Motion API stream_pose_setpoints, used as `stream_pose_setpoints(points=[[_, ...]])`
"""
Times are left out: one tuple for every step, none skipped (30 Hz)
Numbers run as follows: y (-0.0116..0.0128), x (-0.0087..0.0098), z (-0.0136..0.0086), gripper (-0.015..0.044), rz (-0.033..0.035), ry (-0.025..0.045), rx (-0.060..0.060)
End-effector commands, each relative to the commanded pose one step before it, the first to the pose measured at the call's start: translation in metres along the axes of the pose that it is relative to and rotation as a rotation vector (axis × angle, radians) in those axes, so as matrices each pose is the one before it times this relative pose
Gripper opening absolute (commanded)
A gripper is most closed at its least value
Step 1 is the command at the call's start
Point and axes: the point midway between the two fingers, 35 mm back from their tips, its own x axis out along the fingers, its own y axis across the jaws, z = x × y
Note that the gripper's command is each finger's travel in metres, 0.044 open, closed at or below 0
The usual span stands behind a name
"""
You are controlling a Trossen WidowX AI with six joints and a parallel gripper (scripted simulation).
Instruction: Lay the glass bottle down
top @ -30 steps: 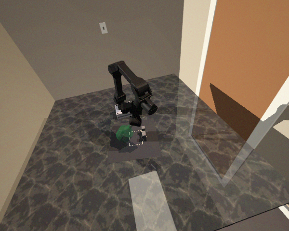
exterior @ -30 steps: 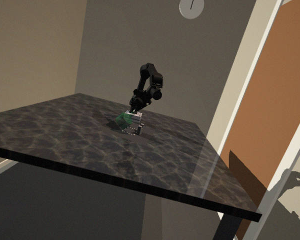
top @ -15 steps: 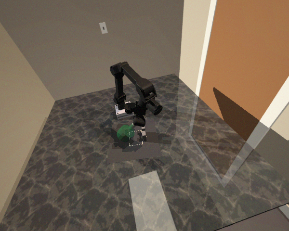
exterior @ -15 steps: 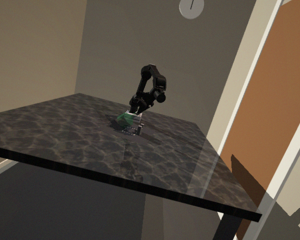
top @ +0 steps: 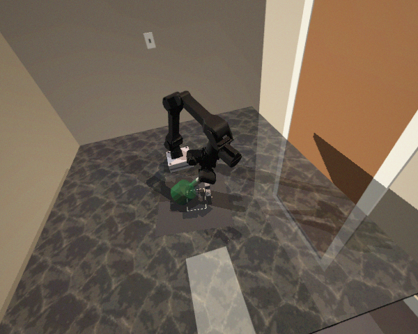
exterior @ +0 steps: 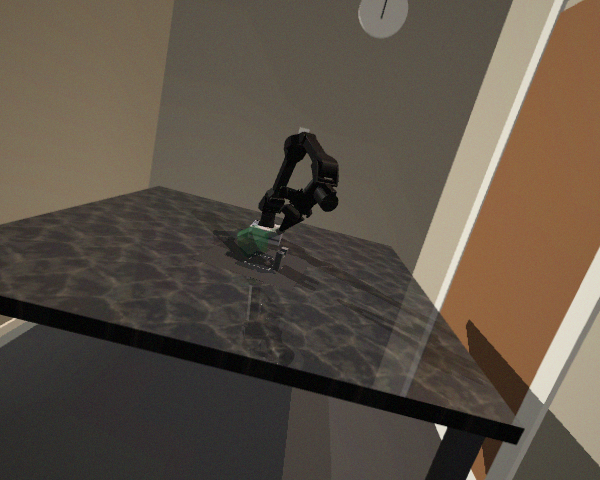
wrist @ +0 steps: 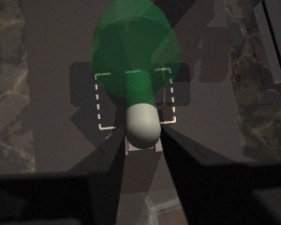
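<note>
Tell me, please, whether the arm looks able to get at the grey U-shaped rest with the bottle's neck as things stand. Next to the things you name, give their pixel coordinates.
Probably yes: the fingers grip the bottle [top: 182,192] [exterior: 252,240] [wrist: 136,52] by its neck, and nothing visible stands between it and the rest [top: 207,190] [exterior: 280,258].

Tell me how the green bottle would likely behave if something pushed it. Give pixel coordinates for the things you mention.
The green bottle [top: 182,192] [exterior: 252,240] [wrist: 136,47] would probably swing or twist, since the hand [top: 199,180] [exterior: 281,230] [wrist: 142,131] grips only its narrow neck. Being glass, it likely won't flex and could break if knocked. Its wide body looks apt to drag the grip downward.
</note>
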Motion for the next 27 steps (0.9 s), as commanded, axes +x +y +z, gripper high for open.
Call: stream_pose_setpoints(points=[[-0.00008,0.00249,-0.00845,0.0102,-0.0027,0.00403,0.0017],[-0.00013,0.00025,-0.0013,0.0102,0.00065,-0.00074,-0.0004],[-0.00013,0.00026,-0.00129,0.0102,0.00065,-0.00069,-0.0005],[-0.00013,0.00027,-0.00129,0.0102,0.00064,-0.00065,-0.0005],[-0.00013,0.00027,-0.00128,0.0102,0.00064,-0.00061,-0.0005],[-0.00013,0.00028,-0.00128,0.0102,0.00063,-0.00058,-0.0005],[-0.00013,0.00029,-0.00128,0.0102,0.00063,-0.00055,-0.0005],[-0.00012,0.0003,-0.00127,0.0102,0.00063,-0.00052,-0.0005],[-0.00012,0.00031,-0.00127,0.0102,0.00063,-0.0005,-0.0006],[-0.00012,0.00032,-0.00127,0.0102,0.00063,-0.00047,-0.0006],[-0.00012,0.00033,-0.00126,0.0102,0.00063,-0.00045,-0.0006],[-0.00012,0.00034,-0.00126,0.0102,0.00063,-0.00042,-0.0006],[-0.00012,0.00035,-0.00126,0.0102,0.00064,-0.0004,-0.0006],[-0.00012,0.00036,-0.00125,0.0102,0.00064,-0.00038,-0.0006],[-0.00012,0.00037,-0.00125,0.0102,0.00065,-0.00036,-0.0006],[-0.00012,0.00038,-0.00124,0.0102,0.00065,-0.00034,-0.0006],[-0.00012,0.00039,-0.00124,0.0102,0.00066,-0.00031,-0.0006],[-0.00012,0.0004,-0.00124,0.0102,0.00067,-0.00029,-0.0006],[-0.00012,0.00041,-0.00123,0.0102,0.00068,-0.00027,-0.0006],[-0.00012,0.00042,-0.00123,0.0102,0.00068,-0.00025,-0.0006],[-0.00012,0.00043,-0.00122,0.0102,0.00069,-0.00023,-0.0007],[-0.00012,0.00044,-0.00122,0.0102,0.0007,-0.00021,-0.0007],[-0.00012,0.00045,-0.00121,0.0102,0.00071,-0.0002,-0.0007],[-0.00012,0.00046,-0.00121,0.0102,0.00072,-0.00018,-0.0007],[-0.00012,0.00047,-0.0012,0.0102,0.00073,-0.00016,-0.0007],[-0.00008,0.00028,-0.00072,0.0102,0.00074,-0.00017,-0.0007],[-0.00002,0.00005,-0.00013,0.0102,0.00017,-0.00003,-0.0002]])
